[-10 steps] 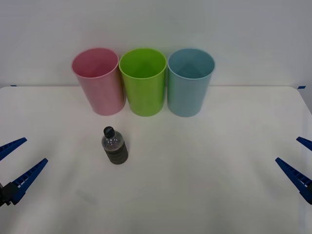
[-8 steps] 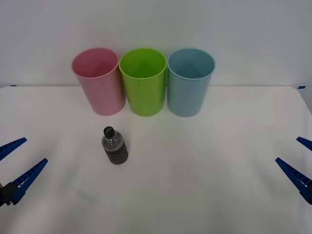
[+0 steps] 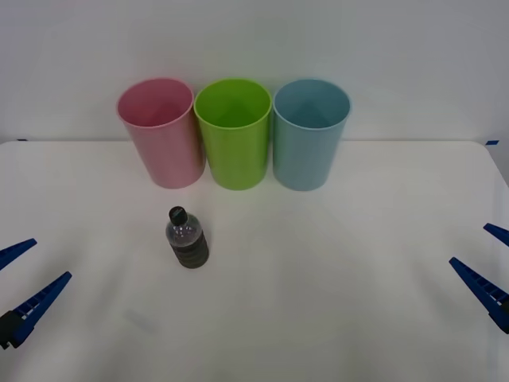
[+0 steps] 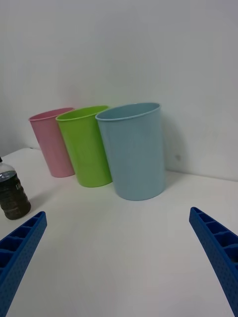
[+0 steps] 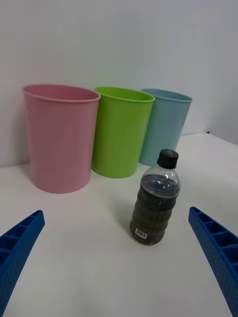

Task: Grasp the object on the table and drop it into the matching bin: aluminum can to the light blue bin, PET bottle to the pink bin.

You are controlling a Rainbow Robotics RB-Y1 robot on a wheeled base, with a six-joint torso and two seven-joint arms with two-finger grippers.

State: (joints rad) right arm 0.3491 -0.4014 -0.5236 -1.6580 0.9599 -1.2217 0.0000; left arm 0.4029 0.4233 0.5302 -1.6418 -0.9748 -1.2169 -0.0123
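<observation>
The PET bottle (image 3: 187, 239) stands upright on the white table (image 3: 334, 239), left of centre; it is small and clear, with a black cap and a dark label. Behind it in a row stand the pink bin (image 3: 159, 131) and the light blue bin (image 3: 310, 131). My left gripper (image 3: 24, 278) is open at the table's near left, well apart from the bottle. In the left wrist view the bottle (image 5: 154, 208) stands ahead between the open left gripper's (image 5: 116, 214) fingers, in front of the lime green and light blue bins. My right gripper (image 3: 489, 263) hangs open at the far right, facing the light blue bin (image 4: 134, 148).
A lime green bin (image 3: 233, 131) stands between the pink and light blue bins, almost touching both. A plain white wall rises behind the table's far edge. Bare tabletop stretches between the bottle and both grippers.
My left gripper has slid a little toward the near edge of the table. The bottle, the bins and the right gripper have not moved.
</observation>
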